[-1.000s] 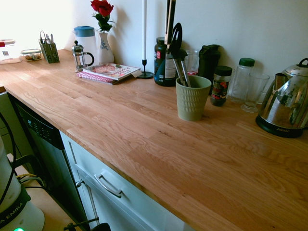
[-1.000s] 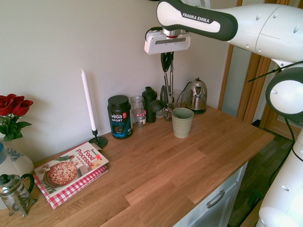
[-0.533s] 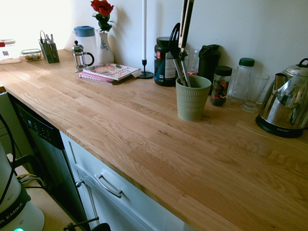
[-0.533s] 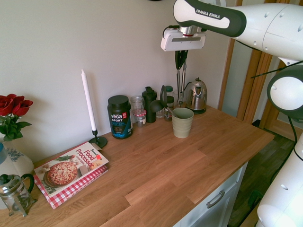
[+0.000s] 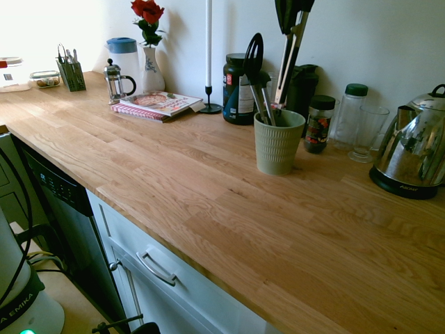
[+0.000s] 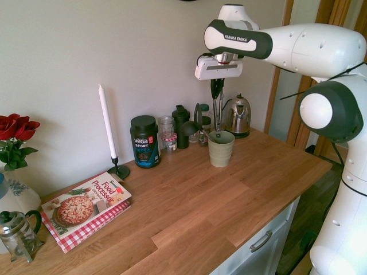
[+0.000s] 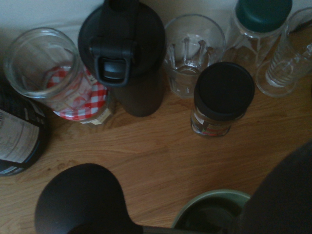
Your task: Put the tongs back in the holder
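though dark, "vega sport" tub point(image 6: 145, 150) near holder point(image 6: 221, 153)

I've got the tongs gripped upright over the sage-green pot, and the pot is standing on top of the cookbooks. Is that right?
Not quite: the pot stands directly on the wooden counter, away from the cookbooks, as the second exterior view shows.

across the first exterior view, a pale brown wooden countertop point(image 5: 208, 188) carries a sage-green ribbed cup-shaped pot point(image 5: 278, 149) upper right of centre, a shiny silver metal kettle point(image 5: 414, 142) at the right edge.
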Robot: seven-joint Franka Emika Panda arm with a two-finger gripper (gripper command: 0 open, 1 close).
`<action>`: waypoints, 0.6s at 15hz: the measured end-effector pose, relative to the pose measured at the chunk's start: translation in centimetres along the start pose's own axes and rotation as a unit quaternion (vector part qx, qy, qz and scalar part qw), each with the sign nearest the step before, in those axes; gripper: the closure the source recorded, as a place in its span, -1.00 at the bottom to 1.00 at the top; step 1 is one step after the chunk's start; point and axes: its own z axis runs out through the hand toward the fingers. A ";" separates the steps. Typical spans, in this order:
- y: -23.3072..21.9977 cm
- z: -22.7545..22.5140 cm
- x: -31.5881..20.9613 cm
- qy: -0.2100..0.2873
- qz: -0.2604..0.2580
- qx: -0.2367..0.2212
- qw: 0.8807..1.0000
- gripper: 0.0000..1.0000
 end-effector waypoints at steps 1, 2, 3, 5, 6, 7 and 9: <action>0.1 0.9 0.5 -0.003 0.001 -0.005 1.000 1.00; 0.2 1.7 0.9 -0.005 0.002 -0.009 1.000 1.00; 0.2 2.5 1.2 -0.007 0.002 -0.013 1.000 1.00; 0.0 4.4 1.8 -0.011 0.001 -0.019 1.000 1.00; 0.0 5.4 2.2 -0.014 0.000 -0.023 1.000 1.00; 0.1 6.4 2.5 -0.018 -0.001 -0.026 1.000 1.00; 0.4 8.1 3.0 -0.025 -0.003 -0.033 0.999 1.00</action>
